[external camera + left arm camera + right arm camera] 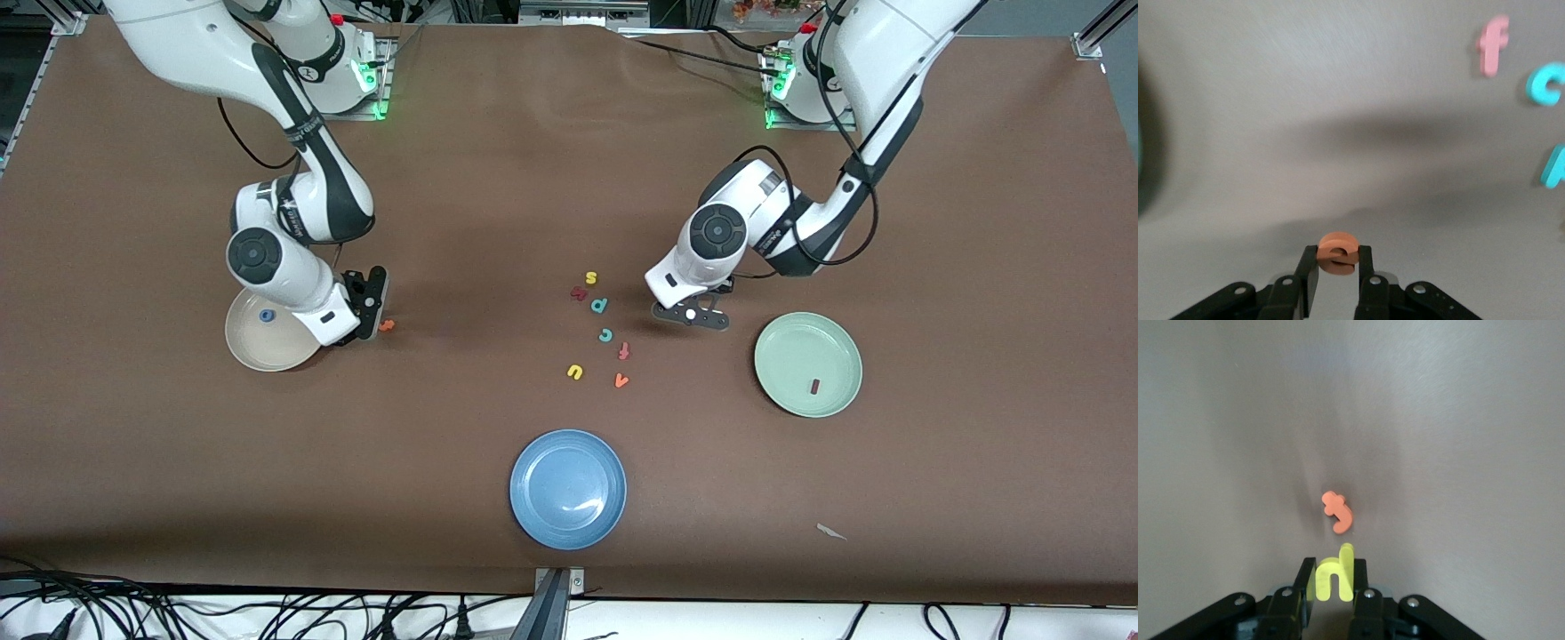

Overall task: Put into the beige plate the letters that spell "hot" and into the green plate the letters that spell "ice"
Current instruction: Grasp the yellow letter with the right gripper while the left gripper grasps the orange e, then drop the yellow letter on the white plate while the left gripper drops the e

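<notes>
Orange e (1337, 253) (clamped), yellow h (1331, 577) (clamped)

Plates, three: beige plate (244, 351), green plate (787, 396), blue plate (542, 516). Toy letters (575, 372), twelve: ten lying on surface (569, 178) or plates, two gripped — orange e (1337, 248), yellow h (1331, 581). Pincers, two: left pincer (1338, 259), right pincer (1333, 573).

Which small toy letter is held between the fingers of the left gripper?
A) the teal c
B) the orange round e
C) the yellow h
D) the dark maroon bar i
B: the left wrist view shows the small orange round toy letter e pinched between the fingers of the left gripper.
</notes>
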### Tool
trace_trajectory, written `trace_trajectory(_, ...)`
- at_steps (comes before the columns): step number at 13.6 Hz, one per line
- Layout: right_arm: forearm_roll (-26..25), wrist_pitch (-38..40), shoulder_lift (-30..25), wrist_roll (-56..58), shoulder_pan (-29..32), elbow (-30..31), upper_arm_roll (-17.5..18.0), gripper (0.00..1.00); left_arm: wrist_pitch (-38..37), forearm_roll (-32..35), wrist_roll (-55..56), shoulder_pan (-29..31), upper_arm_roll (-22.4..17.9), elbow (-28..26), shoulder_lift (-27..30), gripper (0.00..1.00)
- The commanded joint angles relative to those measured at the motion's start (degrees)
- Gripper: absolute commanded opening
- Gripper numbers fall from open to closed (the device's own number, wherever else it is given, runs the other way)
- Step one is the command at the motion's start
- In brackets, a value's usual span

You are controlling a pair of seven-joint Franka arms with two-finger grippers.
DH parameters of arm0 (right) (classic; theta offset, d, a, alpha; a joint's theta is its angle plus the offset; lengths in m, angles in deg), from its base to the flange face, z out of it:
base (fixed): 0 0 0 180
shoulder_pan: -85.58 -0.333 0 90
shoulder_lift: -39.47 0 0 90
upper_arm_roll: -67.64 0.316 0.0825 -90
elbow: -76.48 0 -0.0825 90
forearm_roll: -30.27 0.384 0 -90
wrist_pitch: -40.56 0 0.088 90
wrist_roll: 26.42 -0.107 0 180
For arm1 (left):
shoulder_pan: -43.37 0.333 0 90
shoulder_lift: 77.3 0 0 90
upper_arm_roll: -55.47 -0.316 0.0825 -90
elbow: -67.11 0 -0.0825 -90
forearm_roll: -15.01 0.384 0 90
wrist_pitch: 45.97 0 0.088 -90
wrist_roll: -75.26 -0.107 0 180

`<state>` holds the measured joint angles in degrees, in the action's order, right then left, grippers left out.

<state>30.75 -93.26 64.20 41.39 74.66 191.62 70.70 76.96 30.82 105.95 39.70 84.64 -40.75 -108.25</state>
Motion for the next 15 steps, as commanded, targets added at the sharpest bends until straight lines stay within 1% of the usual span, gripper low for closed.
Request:
trace_trajectory(1,0.9,9.8,-0.7,-0.2,0.6,-5.6,-1.1,0.17,-2.5,1.2,-5.2,2.2,-0.3,3.1,-0.8,0.14)
trace_trajectory(2,1.0,12.4,-1.3,-1.8,0.6,-5.5,-2.9,0.17,-2.6,1.2,-8.6,3.7,-0.7,4.9,-1.0,0.14)
trace_trajectory(3,1.0,14.8,-2.3,-4.7,0.5,-5.3,-4.0,0.17,-2.7,1.2,-12.5,6.2,-0.7,5.6,-1.1,0.14)
trace_trajectory(5,1.0,15.6,-2.6,-5.7,0.6,-4.2,-7.6,0.17,-2.3,1.4,-21.0,10.5,-1.5,5.8,-2.0,0.15)
trace_trajectory(6,1.0,14.3,-2.6,-5.9,0.6,-2.4,-9.3,0.17,-2.0,3.0,-23.8,11.9,-2.9,5.8,-2.5,0.15)
trace_trajectory(8,1.0,9.7,-2.6,-6.8,0.5,1.2,-10.7,0.17,-1.7,6.9,-26.1,13.4,-4.2,5.9,-3.1,0.15)
trace_trajectory(10,1.1,5.8,-2.6,-8.3,0.6,5.0,-11.8,0.17,0.8,7.1,-26.3,14.4,-4.2,5.8,-4.6,0.15)
trace_trajectory(12,1.7,1.7,-2.6,-8.5,0.6,8.0,-11.8,0.19,4.4,7.3,-26.3,15.2,-4.3,5.7,-6.7,0.15)
trace_trajectory(13,1.7,-0.1,-2.6,-8.5,0.6,8.8,-11.8,0.28,4.9,7.3,-26.6,16.0,-4.3,5.7,-6.9,0.15)
trace_trajectory(14,1.7,-0.2,-2.8,-8.4,0.6,8.9,-11.8,0.43,5.0,7.3,-28.2,16.1,-4.3,5.6,-6.9,0.15)
trace_trajectory(15,1.7,-0.1,-2.9,-8.5,0.6,8.8,-11.9,0.56,5.0,7.1,-29.6,16.7,-4.3,5.7,-6.9,0.16)
